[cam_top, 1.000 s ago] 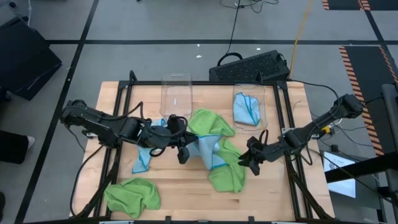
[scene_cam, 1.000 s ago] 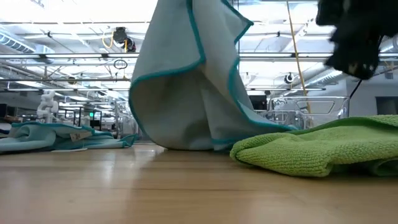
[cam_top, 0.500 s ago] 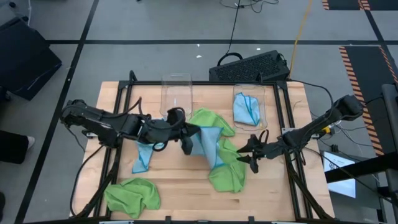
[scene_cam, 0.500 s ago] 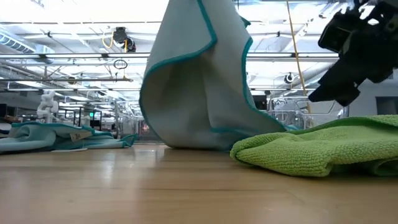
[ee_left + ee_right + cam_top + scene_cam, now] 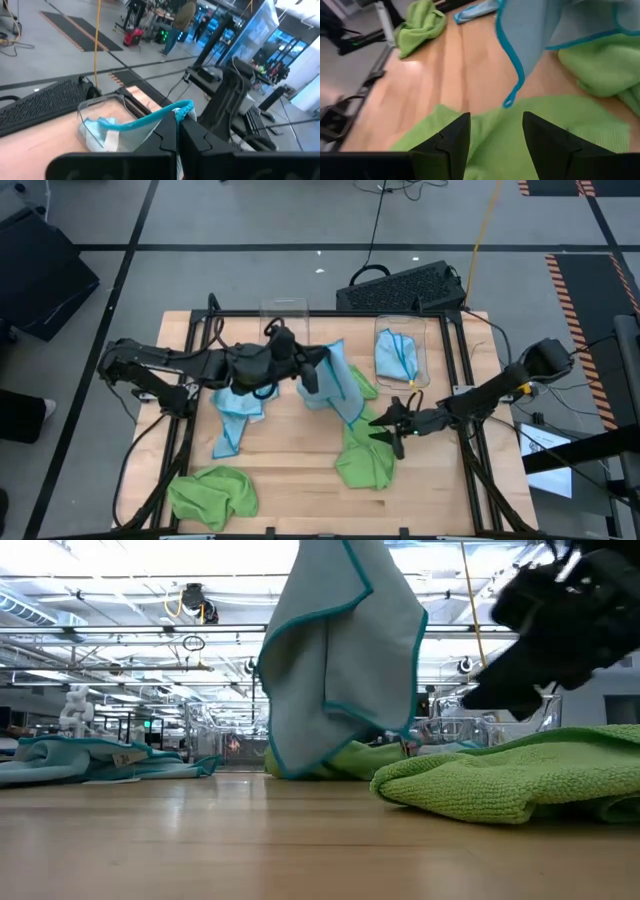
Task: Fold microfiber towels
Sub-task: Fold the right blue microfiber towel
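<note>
Low view puts a lime green towel (image 5: 520, 775) closest, crumpled on the counter (image 5: 300, 850) toward its near edge. My right hand (image 5: 385, 425) hovers just above that towel with fingers (image 5: 545, 145) parted and empty, I judge so it can catch the free hem of the light blue towel (image 5: 335, 380) hanging just beyond. My left hand (image 5: 312, 372) is clamped on that blue towel's top edge, near the middle of the counter, holding it high so it drapes in loose folds and its corners hang clear for folding. Another lime green towel (image 5: 212, 492) sits bunched at the near left corner, and a second blue towel (image 5: 235, 415) lies left of centre. Farthest off, a clear bin (image 5: 400, 350) by the far edge holds a blue towel.
</note>
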